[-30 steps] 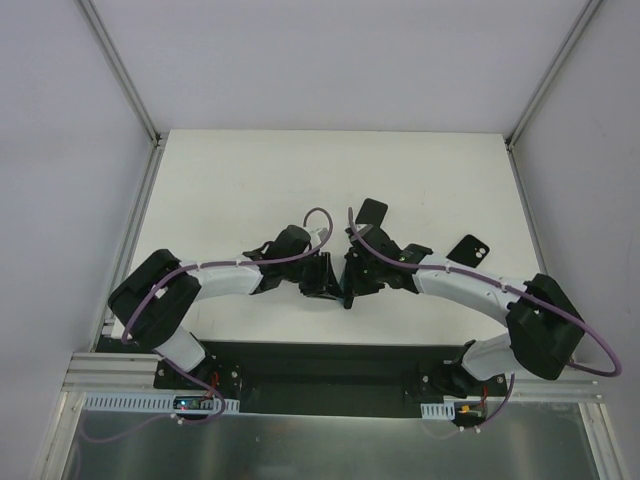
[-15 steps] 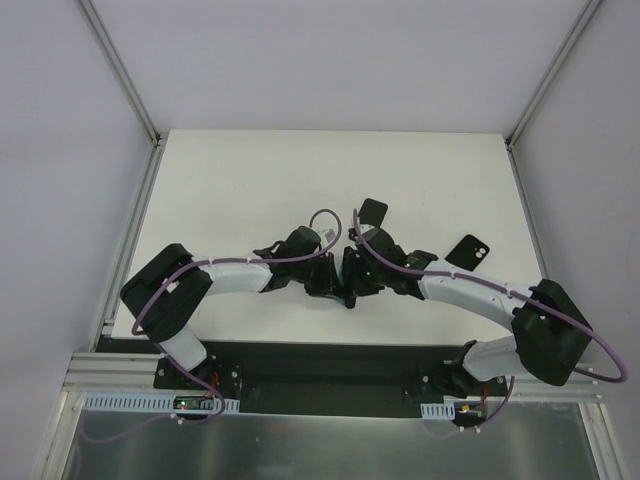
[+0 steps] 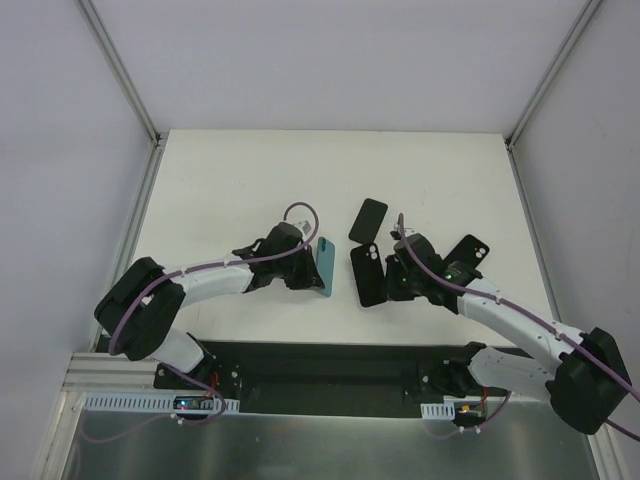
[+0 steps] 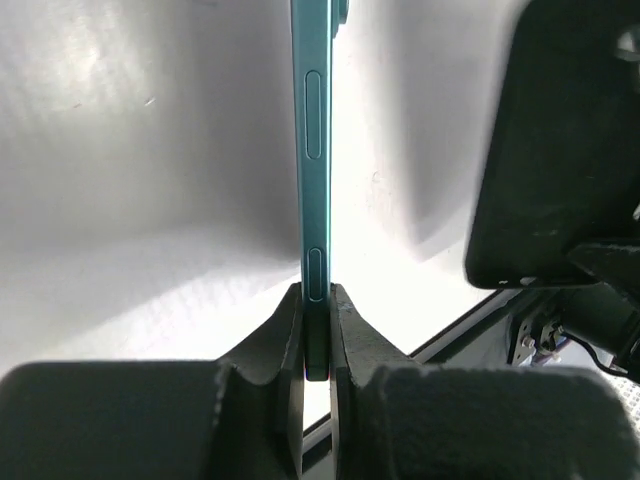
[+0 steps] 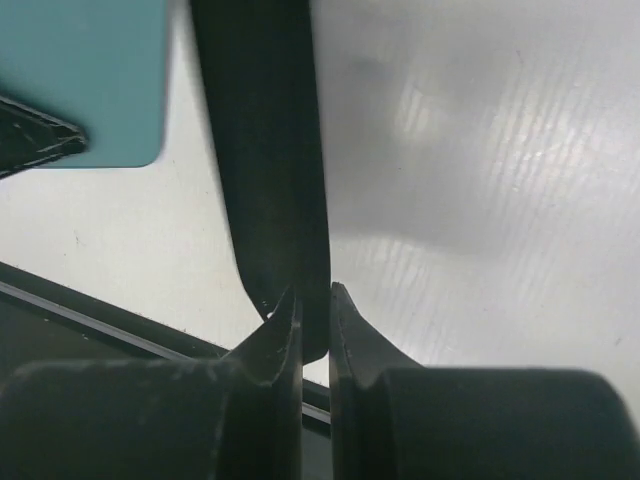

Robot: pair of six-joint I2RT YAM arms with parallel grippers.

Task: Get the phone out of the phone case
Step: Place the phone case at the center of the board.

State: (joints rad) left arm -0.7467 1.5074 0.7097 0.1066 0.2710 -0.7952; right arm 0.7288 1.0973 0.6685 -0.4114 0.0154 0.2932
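The teal phone (image 3: 325,267) is out of its case and stands on edge above the table, with my left gripper (image 3: 306,268) shut on its near end. In the left wrist view the phone (image 4: 313,150) runs straight up from between the fingers (image 4: 345,330). The black phone case (image 3: 367,275) hangs a short gap to the phone's right, pinched at its lower edge by my right gripper (image 3: 392,280). In the right wrist view the case (image 5: 265,150) rises edge-on from the shut gripper (image 5: 314,310), and the phone (image 5: 85,80) shows at top left.
Two more black cases lie flat on the white table: one (image 3: 368,218) just behind the held case, another (image 3: 468,250) to the right. The black mounting strip (image 3: 320,360) runs along the near edge. Metal frame rails border both sides.
The two grippers were pressed together at the centre; they have pulled apart. The left went left with the teal phone, the right went right with the empty case.
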